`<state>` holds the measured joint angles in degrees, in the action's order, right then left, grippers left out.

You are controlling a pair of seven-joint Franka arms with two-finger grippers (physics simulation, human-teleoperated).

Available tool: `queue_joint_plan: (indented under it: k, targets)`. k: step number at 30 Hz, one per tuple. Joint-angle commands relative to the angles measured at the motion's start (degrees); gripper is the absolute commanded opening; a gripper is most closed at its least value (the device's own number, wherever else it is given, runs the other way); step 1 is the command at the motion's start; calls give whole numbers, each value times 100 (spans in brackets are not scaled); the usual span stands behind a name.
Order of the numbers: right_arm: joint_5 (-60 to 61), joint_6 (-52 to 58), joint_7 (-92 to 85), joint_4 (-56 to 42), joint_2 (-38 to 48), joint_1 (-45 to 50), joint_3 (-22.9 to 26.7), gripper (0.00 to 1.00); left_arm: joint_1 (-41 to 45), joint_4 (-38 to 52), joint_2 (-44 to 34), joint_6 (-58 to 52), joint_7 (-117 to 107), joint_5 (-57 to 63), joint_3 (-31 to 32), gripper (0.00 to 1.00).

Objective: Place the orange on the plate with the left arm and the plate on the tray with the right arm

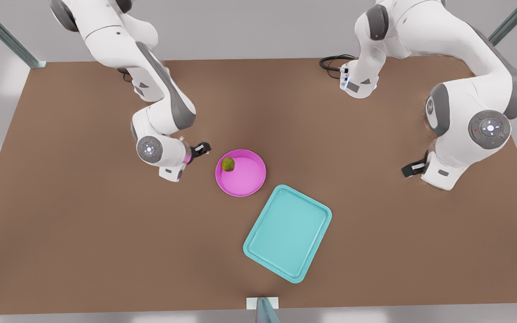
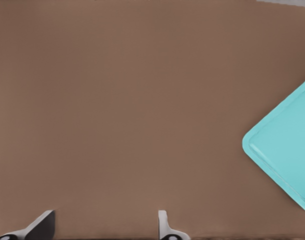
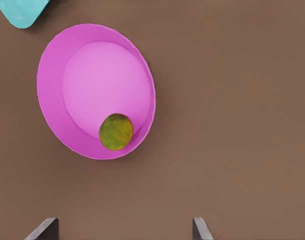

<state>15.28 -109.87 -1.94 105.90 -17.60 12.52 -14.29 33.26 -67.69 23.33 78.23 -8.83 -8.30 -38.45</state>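
1. the right gripper (image 1: 203,148), on the arm at the front view's left, hangs low with its fingers (image 3: 200,229) spread apart.
2. the left gripper (image 1: 412,168), at the front view's right, has its fingers (image 2: 165,225) apart too.

Brown table (image 1: 83,215) lying under my arms. Pink plate (image 1: 246,179) sitting on it near centre; teal tray (image 1: 287,233) resting just beside plate, angled, toward table's near edge.

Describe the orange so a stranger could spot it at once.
Start at the teal tray in the middle of the brown table. Just beyond its far corner sits a round magenta plate. The orange lies inside it near the rim: small, bumpy, yellow-green.
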Motion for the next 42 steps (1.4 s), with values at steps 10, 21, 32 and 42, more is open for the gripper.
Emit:
queue_joint_plan:
  k: [10, 21, 32, 42]
  targets:
    - [555, -1730, 1248, 72, -692, 154, 32, 100, -3036, -790, -1638, -729, 1657, 1305, 4055, 100]
    - [563, -1853, 545, -148, -1545, 172, 76, 100, -3036, -790, -1647, -835, 1648, 1085, 4038, 100]
    - [563, -1985, 501, -201, -1958, 242, 76, 100, -3036, -781, -1638, -818, 1639, 1085, 4055, 100]
    - [554, -1941, 405, -210, -2029, 268, 76, 24, -3036, -790, -1630, -818, 1648, 1094, 4055, 100]
